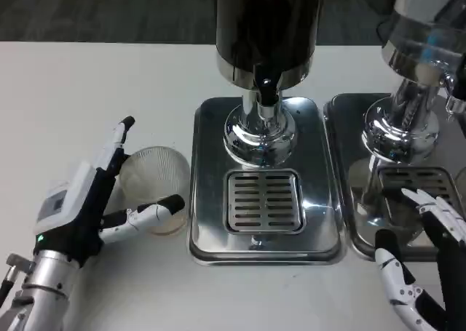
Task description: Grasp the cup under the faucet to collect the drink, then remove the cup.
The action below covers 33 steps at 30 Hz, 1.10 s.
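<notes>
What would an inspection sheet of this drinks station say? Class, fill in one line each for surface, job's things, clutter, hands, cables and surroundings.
Surface: white table, looks clean.
Job's things: clear plastic cup beside the drip tray, not under the faucet; it stands upright. Dispenser stands on the tray.
Clutter: nothing seen.
Hands: left hand has fingers around the cup, grip not yet certain; right hand open, holding nothing, at the second tray.
Cables: a dark cable by the second dispenser.
Surroundings: dark floor beyond the table.
</notes>
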Motion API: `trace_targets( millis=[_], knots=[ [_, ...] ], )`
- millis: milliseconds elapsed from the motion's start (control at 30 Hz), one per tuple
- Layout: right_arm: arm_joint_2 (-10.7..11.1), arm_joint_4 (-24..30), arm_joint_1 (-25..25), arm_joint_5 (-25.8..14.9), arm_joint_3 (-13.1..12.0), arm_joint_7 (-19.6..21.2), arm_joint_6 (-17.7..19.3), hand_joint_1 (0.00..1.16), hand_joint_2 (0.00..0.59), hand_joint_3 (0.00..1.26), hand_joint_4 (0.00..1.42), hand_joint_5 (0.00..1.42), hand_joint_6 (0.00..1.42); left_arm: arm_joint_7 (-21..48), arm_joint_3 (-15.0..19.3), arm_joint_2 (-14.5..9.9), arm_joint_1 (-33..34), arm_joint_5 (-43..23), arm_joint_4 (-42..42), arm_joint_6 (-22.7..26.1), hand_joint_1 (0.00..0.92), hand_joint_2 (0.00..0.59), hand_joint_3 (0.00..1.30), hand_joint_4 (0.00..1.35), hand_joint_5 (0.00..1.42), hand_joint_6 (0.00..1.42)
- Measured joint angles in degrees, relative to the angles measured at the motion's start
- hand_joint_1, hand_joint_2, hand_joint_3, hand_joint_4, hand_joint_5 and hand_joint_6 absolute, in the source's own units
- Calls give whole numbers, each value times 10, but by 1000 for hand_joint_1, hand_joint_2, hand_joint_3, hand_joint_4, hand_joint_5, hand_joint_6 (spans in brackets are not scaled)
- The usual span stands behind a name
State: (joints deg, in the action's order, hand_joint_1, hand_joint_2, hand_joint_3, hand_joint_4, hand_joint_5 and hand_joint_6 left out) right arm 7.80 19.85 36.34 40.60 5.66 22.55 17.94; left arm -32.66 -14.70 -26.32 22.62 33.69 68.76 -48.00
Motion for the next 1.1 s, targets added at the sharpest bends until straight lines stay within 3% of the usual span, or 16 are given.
trace_targets(
  millis=[467,733,1100],
  knots=[
    [0,2,-2,-13,-4,-21,0,267,413,317,211,170,188,-9,-14,17,9,-16,7,5,293,75,0,63,340,465],
    [0,2,-3,-17,-7,-27,0,271,425,317,219,173,194,-21,-32,15,15,-14,7,9,298,29,0,23,299,408],
    [0,0,-21,-20,-8,-29,0,275,428,317,220,173,195,-19,-48,5,16,3,15,26,304,30,0,0,282,374]
  ],
)
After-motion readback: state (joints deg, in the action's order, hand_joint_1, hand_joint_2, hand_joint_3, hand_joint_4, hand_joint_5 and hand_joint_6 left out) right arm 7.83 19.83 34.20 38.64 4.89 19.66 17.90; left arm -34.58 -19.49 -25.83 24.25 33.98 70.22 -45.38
